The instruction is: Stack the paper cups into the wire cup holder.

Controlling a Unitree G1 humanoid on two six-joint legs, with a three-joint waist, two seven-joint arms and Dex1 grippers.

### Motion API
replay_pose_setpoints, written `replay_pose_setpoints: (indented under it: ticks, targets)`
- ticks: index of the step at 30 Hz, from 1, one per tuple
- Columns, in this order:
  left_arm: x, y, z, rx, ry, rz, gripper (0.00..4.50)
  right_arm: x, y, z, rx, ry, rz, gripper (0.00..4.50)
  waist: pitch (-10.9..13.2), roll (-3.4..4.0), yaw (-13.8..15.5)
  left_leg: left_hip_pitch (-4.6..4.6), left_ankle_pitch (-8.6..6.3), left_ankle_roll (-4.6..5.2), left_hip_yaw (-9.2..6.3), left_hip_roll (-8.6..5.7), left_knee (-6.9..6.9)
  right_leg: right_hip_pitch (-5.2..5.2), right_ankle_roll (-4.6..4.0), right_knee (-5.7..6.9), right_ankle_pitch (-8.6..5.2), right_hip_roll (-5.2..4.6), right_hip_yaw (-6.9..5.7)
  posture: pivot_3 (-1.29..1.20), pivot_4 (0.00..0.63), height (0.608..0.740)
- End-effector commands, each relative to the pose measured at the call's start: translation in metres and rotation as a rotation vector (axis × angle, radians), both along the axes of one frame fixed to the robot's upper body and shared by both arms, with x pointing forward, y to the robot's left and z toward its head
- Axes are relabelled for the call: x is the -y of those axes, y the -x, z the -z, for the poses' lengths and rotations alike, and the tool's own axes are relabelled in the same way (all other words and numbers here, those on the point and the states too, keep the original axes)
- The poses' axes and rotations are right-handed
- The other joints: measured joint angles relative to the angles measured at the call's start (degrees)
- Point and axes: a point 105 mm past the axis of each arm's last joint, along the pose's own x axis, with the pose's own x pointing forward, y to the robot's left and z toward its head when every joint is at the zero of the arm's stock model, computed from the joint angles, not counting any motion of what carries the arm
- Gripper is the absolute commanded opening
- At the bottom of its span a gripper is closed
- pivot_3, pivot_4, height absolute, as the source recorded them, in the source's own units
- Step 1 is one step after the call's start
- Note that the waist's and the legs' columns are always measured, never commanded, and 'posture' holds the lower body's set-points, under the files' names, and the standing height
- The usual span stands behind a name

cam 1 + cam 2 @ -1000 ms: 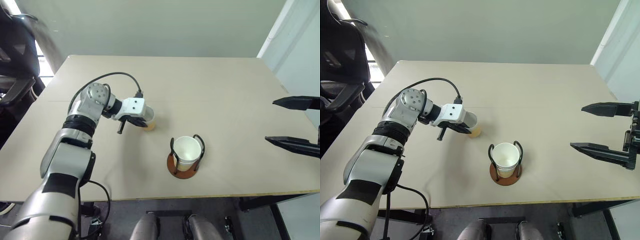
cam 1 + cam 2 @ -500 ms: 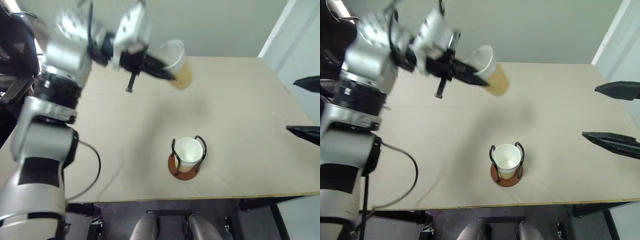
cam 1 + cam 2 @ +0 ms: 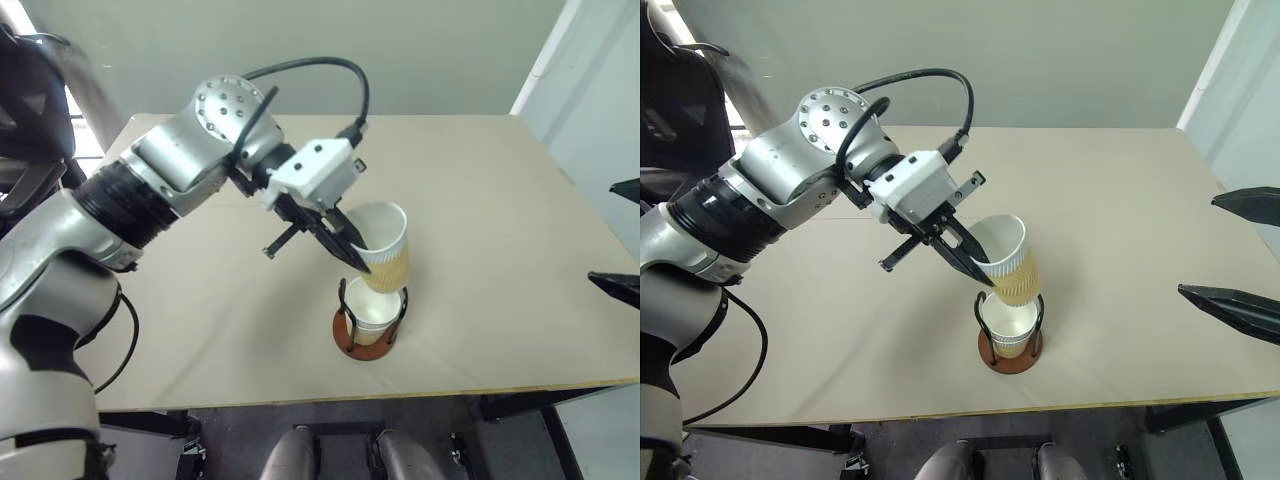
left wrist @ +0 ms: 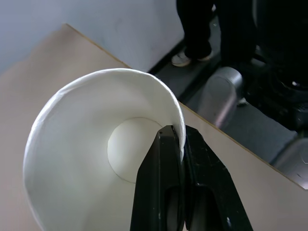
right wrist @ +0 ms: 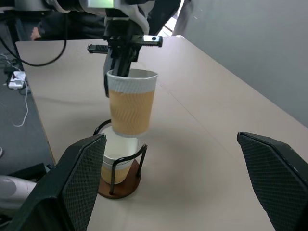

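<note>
Pinching the rim of a tan paper cup (image 3: 1008,262) between the two black fingers (image 4: 166,192) of the left gripper (image 3: 980,272), one finger inside the white wall and one outside (jaws pressed together on the rim). Held tilted, just above the wire cup holder (image 3: 1011,350), base over the mouth of a second cup (image 3: 374,318) already seated between the black wire loops on the reddish-brown disc. Standing near the front edge of the beige table (image 3: 480,200). Kept well apart at the table's right side, the right gripper (image 3: 1240,255), fingers spread wide around nothing.
</note>
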Motion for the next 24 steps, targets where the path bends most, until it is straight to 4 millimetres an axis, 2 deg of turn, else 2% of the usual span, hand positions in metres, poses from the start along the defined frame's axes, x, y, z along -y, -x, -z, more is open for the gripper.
replay_pose_setpoints:
  ticks: [1, 4, 8, 16, 19, 24]
  targets:
    - [0.001, 0.007, -0.002, 0.034, -0.032, 0.076, 0.05, 0.002, 0.004, -0.007, 0.049, 0.005, 0.029, 4.50, 0.0, 0.00, 0.0, -0.01, -0.02, 0.02, 0.00, 0.00, 0.00, 0.00, 0.00, -0.01, 0.01, -0.01, 0.00, 0.00, 0.150, 0.740]
    - [0.002, 0.001, 0.013, 0.055, -0.088, 0.086, 0.05, 0.002, 0.005, -0.007, 0.052, 0.007, 0.039, 4.50, 0.0, 0.00, 0.0, -0.01, -0.04, 0.05, 0.05, 0.00, 0.01, 0.00, 0.00, -0.01, 0.02, -0.02, 0.01, 0.00, 0.150, 0.740]
    - [0.004, -0.008, 0.023, 0.074, -0.123, 0.075, 0.05, 0.003, 0.007, -0.006, 0.052, 0.013, 0.051, 4.50, 0.0, -0.01, 0.0, -0.04, -0.06, 0.06, 0.07, 0.00, 0.01, -0.04, 0.02, 0.00, 0.03, -0.02, 0.01, 0.00, 0.150, 0.740]
    - [0.007, -0.010, 0.026, 0.059, -0.141, 0.080, 0.05, 0.004, 0.009, -0.002, 0.048, 0.025, 0.077, 4.50, 0.0, -0.01, 0.1, -0.07, -0.11, 0.08, 0.09, 0.00, 0.00, -0.05, 0.03, -0.04, 0.03, -0.02, 0.01, 0.00, 0.150, 0.740]
    - [0.010, -0.009, 0.026, 0.049, -0.131, 0.086, 0.68, 0.004, 0.009, 0.000, 0.045, 0.026, 0.081, 4.50, 0.0, -0.01, 0.1, -0.08, -0.13, 0.10, 0.09, 0.00, 0.00, -0.05, 0.03, -0.06, 0.03, -0.03, 0.01, 0.00, 0.150, 0.740]
    - [0.013, -0.008, 0.024, 0.044, -0.109, 0.093, 2.32, 0.003, 0.009, 0.002, 0.038, 0.027, 0.082, 4.50, 0.0, -0.01, 0.1, -0.08, -0.13, 0.10, 0.11, 0.00, 0.00, -0.05, 0.03, -0.06, 0.03, -0.03, 0.02, 0.00, 0.150, 0.740]
